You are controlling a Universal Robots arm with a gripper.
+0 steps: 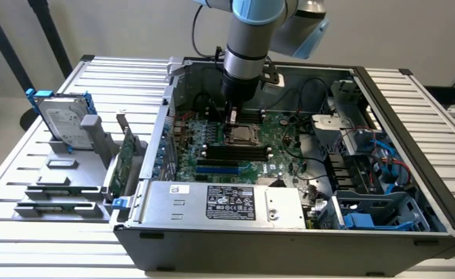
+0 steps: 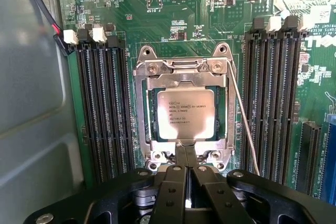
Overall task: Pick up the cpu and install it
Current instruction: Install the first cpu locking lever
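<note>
The cpu is a small square chip with a dull silver printed top. It lies flat in the motherboard socket, framed by the metal load plate. In the exterior view the cpu sits mid-board inside the open computer case. My gripper hangs just over the socket's edge, its two black fingers pressed together with nothing seen between them. The exterior view has the gripper low over the board, right beside the socket. A thin wire lever slants along one side of the socket.
Black memory slots flank the socket on both sides. A silver box with a black label fills the case's front. Cables and a drive cage crowd the exterior view's right. A hard drive with blue rails stands on a grey rack outside.
</note>
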